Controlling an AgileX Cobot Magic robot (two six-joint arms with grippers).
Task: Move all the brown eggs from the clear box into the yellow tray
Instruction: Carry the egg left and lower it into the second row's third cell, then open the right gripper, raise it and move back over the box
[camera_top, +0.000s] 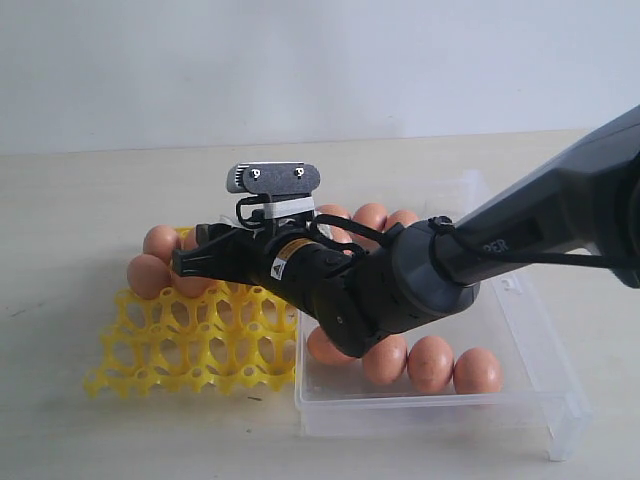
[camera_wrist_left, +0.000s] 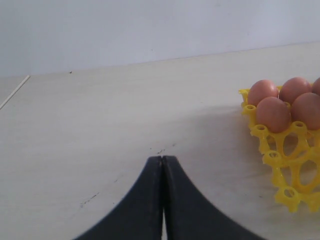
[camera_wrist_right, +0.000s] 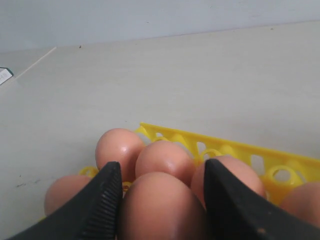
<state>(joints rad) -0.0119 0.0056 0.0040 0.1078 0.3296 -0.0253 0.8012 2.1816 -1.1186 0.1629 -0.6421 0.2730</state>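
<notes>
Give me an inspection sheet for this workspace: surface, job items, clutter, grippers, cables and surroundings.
Surface: pale table, with faint scuff marks in the left wrist view.
Job's things: yellow tray with several brown eggs in its far cups and its near cups empty; clear box beside it, with more eggs inside.
Clutter: small white object at the picture's edge, too cut off to identify.
Grippers: right gripper closed on one brown egg over the tray; left gripper shut, holding nothing, above bare table.
Cables: black cable looped along the right arm's wrist.
Surroundings: plain pale wall behind the table.
</notes>
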